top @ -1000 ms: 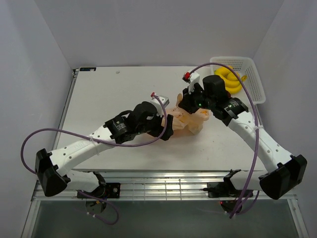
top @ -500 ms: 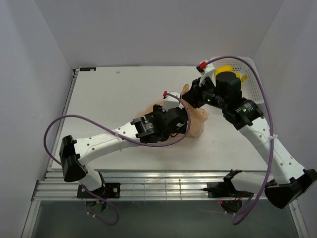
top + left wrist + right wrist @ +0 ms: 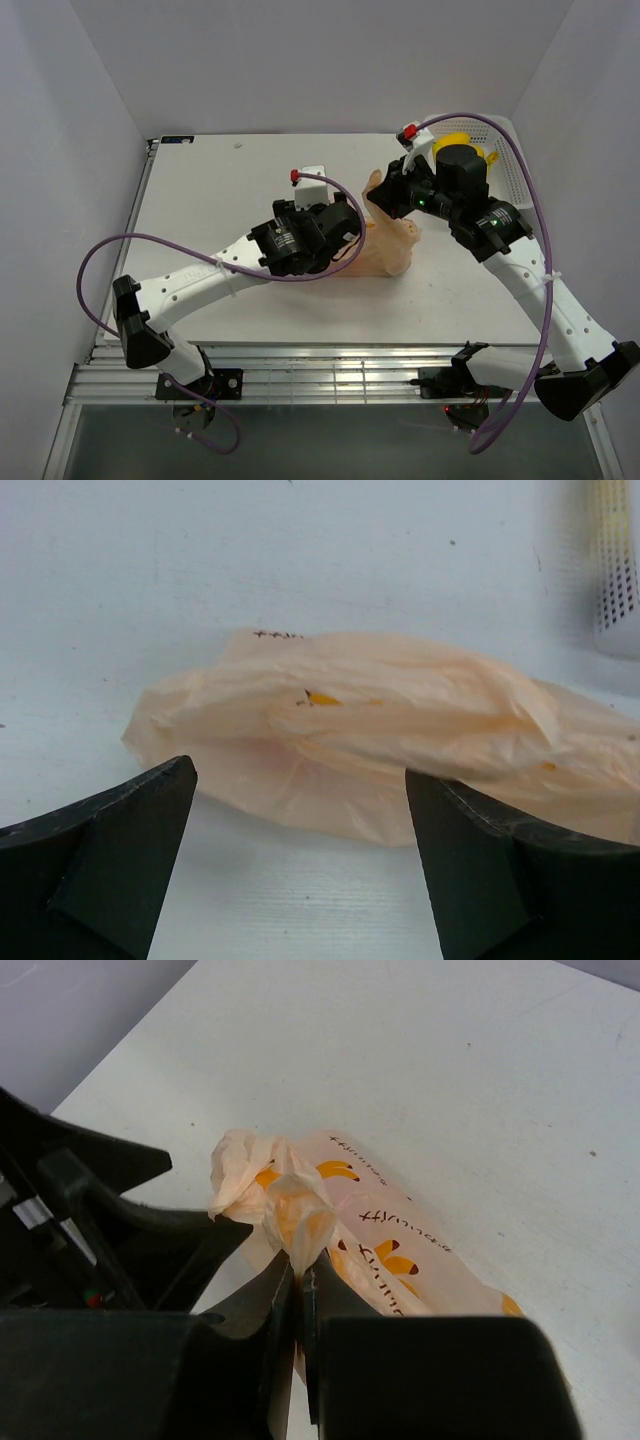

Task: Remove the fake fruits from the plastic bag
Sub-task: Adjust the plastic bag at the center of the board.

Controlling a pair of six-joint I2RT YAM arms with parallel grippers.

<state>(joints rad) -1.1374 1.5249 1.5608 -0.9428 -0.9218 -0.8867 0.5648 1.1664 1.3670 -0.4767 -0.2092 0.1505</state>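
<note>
Locating the plastic bag (image 3: 388, 255) first: where does it lie from each set of jaws? (Ana)

Mid-table, between the two arms. Right gripper (image 3: 300, 1278) has its jaws pressed together on a gathered tuft of bag film at the far end. Overhead, that tuft stands up off the table (image 3: 220, 190). (Ben)

And the left gripper (image 3: 298, 780)? (Ana)

Jaws spread wide, nothing between them. In its wrist view the bag lies just ahead of the fingertips, with its long axis running side to side across the opening. So the jaws face the bag's flank, not an end. Not touching, as far as I can tell. (Ben)

Fruits? (Ana)

Neither the orange nor the red one shows. The yellow marks on the film read as printed bananas. The bag sags fairly flat in the left wrist view, so I cannot place a fruit inside it. (Ben)

Which arm is better placed? (Ana)

My read: the right one holds the bag and the free left one is just beside the body. The open question is where the mouth sits. If it is at the pinched end, the left jaws would have to come round to that end rather than push in broadside. White basket (image 3: 510, 165) with banana bunch (image 3: 455, 142) sits well apart, far right. (Ben)
</note>
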